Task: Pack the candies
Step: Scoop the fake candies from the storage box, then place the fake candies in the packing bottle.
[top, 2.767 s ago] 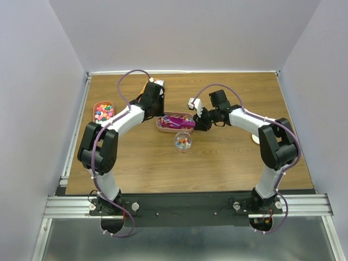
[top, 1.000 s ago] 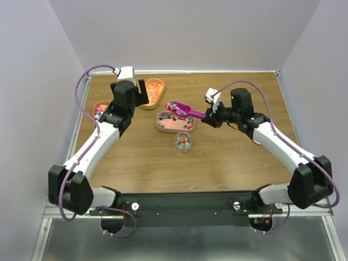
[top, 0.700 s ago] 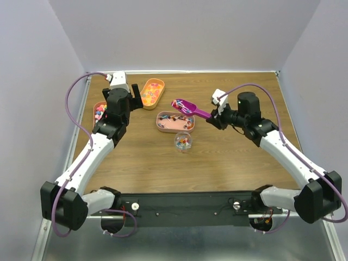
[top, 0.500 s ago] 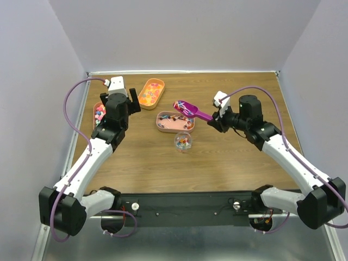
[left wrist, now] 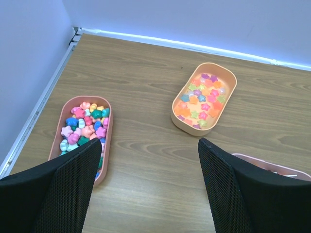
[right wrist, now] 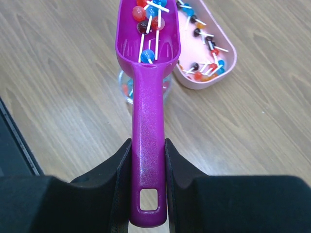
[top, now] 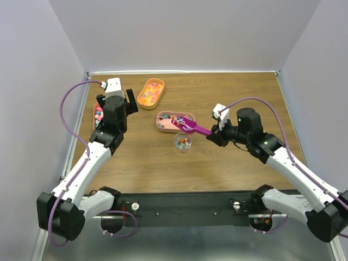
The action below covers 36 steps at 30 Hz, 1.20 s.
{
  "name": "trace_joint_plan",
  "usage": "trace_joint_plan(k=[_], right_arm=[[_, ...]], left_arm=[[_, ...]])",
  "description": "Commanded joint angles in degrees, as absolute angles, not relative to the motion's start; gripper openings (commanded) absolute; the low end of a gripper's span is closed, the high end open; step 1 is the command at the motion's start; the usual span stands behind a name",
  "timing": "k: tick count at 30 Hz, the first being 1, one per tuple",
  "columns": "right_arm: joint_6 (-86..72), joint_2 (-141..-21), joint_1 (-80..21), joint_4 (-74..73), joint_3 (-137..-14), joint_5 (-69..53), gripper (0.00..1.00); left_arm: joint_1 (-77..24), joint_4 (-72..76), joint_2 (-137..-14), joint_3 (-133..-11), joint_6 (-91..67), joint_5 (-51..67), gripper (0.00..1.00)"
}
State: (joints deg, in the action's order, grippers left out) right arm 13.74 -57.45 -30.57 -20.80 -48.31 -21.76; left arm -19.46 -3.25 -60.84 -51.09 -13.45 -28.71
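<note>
My right gripper (right wrist: 147, 143) is shut on the handle of the magenta scoop (right wrist: 147, 111). The scoop's bowl holds a few candies (right wrist: 148, 19), small red and blue balls on white sticks. It hangs over a small clear cup (right wrist: 125, 87) that has candies inside. In the top view the scoop (top: 191, 126) reaches from the right gripper (top: 213, 134) to just above the cup (top: 182, 142). My left gripper (left wrist: 149, 141) is open and empty above bare wood, at the far left in the top view (top: 128, 100).
A pink tray (right wrist: 228, 46) of stick candies lies just beyond the cup. A tray (left wrist: 108, 145) of star-shaped sweets sits by the left table edge, an orange tray (left wrist: 182, 124) of stars farther back. Walls close the table's left, back and right.
The right arm has drawn back toward me and raised the loaded scoop from the pink tray to over the cup. The left arm has withdrawn from the orange tray, now open.
</note>
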Motion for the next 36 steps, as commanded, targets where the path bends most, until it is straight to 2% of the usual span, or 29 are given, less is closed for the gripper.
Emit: trace_joint_plan(k=[1,10,23,36], right_arm=[[10.29,-56.16,-34.8,-21.36,-47.02,-16.35,0.01],[7.39,-51.86,-35.77,-16.79,-42.19,-13.89,0.01],[5.01,-46.85,-35.86,-2.04,-31.65,-11.52,0.01],[2.2,-44.3,-35.77,-2.46,-30.76,-10.98,0.01]], left_arm=[[-19.07,-1.32,-59.06,-50.54,-13.18,-30.94,0.88],[-19.07,-1.06,-58.97,-50.45,-13.1,-30.67,0.88],[-19.07,-0.88,-59.68,-50.19,-13.1,-30.59,0.88],[-19.07,-0.79,-60.12,-50.27,-13.1,-30.24,0.87]])
